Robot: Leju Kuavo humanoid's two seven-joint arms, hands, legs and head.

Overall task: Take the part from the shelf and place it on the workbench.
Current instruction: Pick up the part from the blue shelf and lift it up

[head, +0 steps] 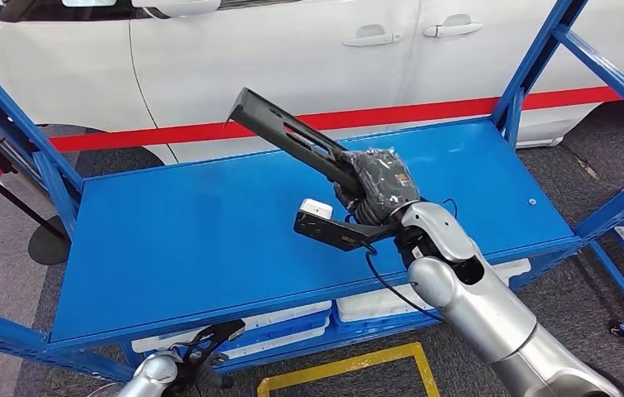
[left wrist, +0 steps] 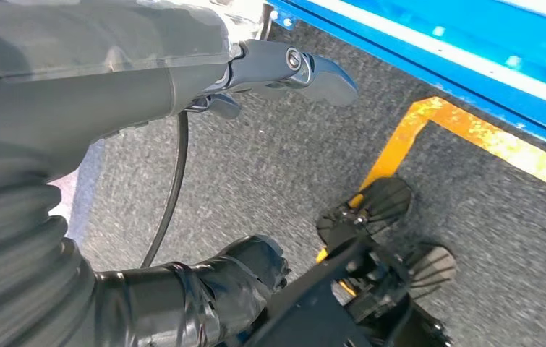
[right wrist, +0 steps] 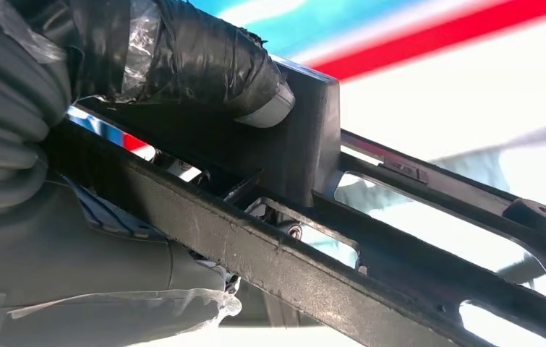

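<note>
The part (head: 292,132) is a long black bracket with slots. My right hand (head: 378,188), wrapped in dark film, grips it near its lower end and holds it tilted above the blue shelf (head: 168,240). In the right wrist view the thumb (right wrist: 205,61) presses on the part's flat block (right wrist: 306,137) and the slotted bar runs across the picture. My left hand (head: 209,341) hangs low in front of the shelf edge; its fingers (left wrist: 291,69) are apart and hold nothing.
Blue uprights (head: 531,74) frame the shelf on both sides. White bins (head: 374,306) sit on the level below. A white car (head: 292,50) and a red stripe stand behind. A yellow floor marking (head: 358,364) lies in front.
</note>
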